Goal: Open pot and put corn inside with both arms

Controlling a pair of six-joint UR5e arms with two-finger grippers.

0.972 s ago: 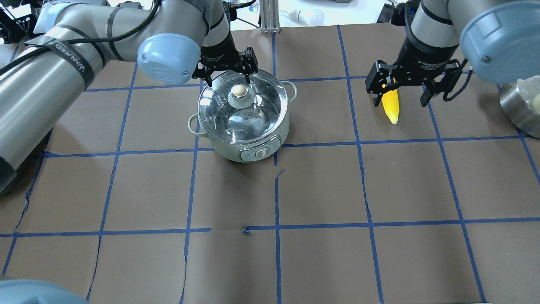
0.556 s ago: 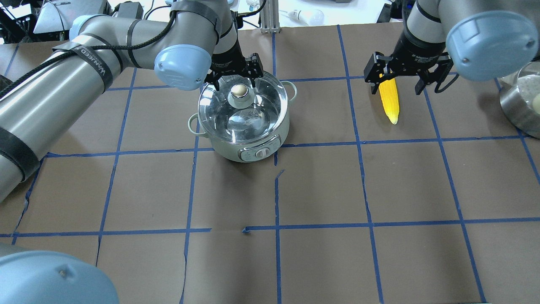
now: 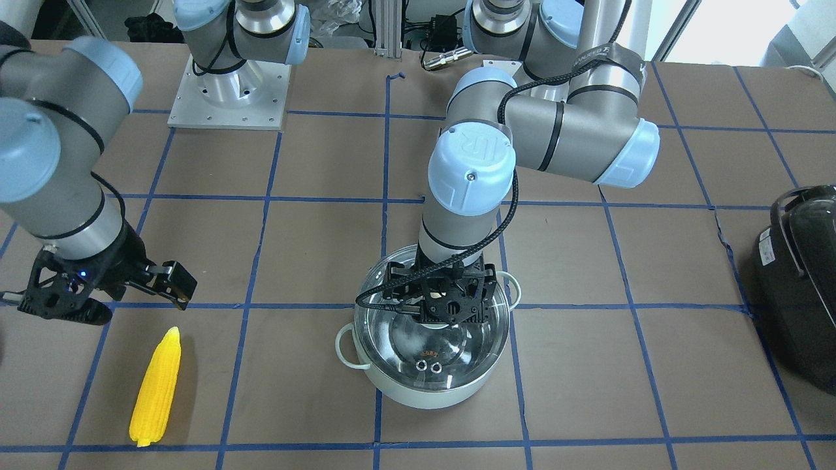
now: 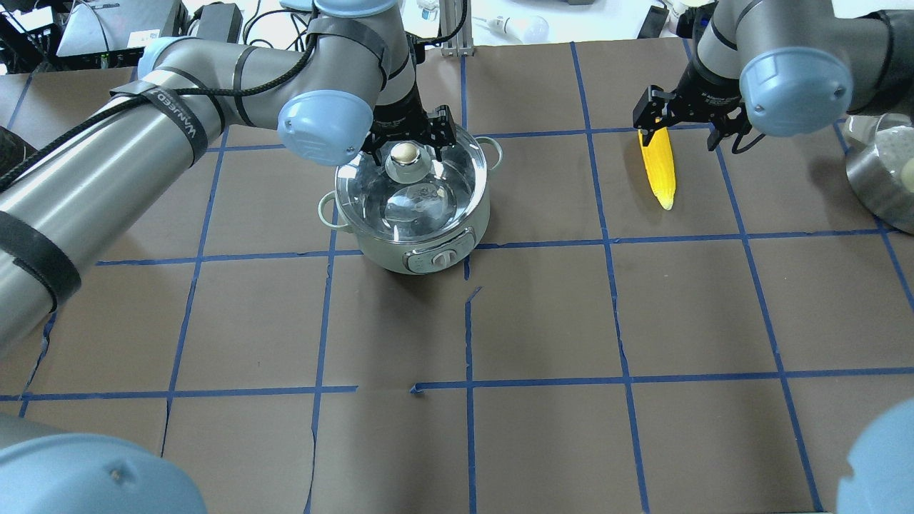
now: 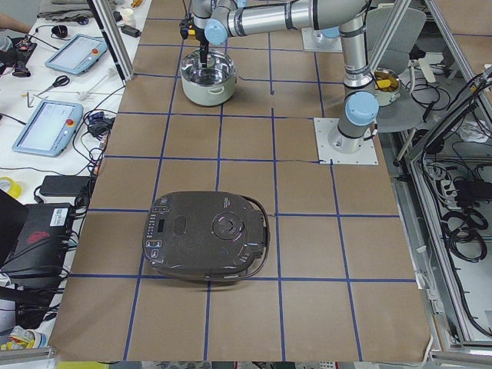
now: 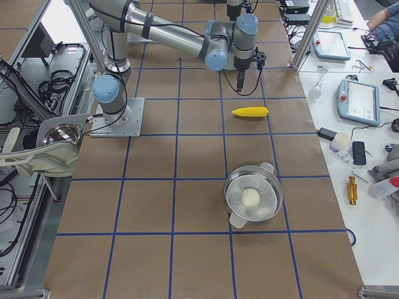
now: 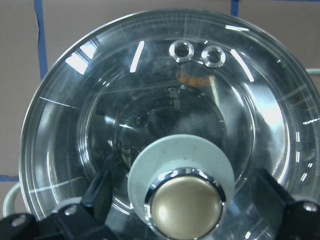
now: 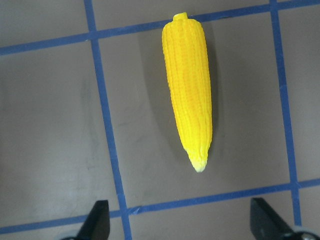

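The pale mint-green pot (image 4: 428, 246) stands with its glass lid (image 4: 421, 203) on. My left gripper (image 4: 407, 139) is open and low over the lid, one finger on each side of the metal knob (image 4: 405, 152). The left wrist view shows the knob (image 7: 187, 202) between the fingers (image 7: 100, 192), not clamped. The yellow corn (image 4: 660, 168) lies flat on the table, tip toward the robot. My right gripper (image 4: 682, 127) is open and hovers above the corn without touching it. In the right wrist view the corn (image 8: 190, 90) lies beyond the fingertips (image 8: 97, 220).
A steel bowl (image 4: 867, 185) with a pale ball in it stands at the right edge, and shows in the exterior right view (image 6: 234, 187). A large black appliance (image 3: 800, 274) sits beyond the pot on the robot's left. Blue tape lines grid the brown table (image 4: 543, 321).
My left gripper has lowered over the lid and now straddles the knob. My right gripper has shifted toward the corn's thick end in the overhead view and looks smaller. Pot and corn have not moved.
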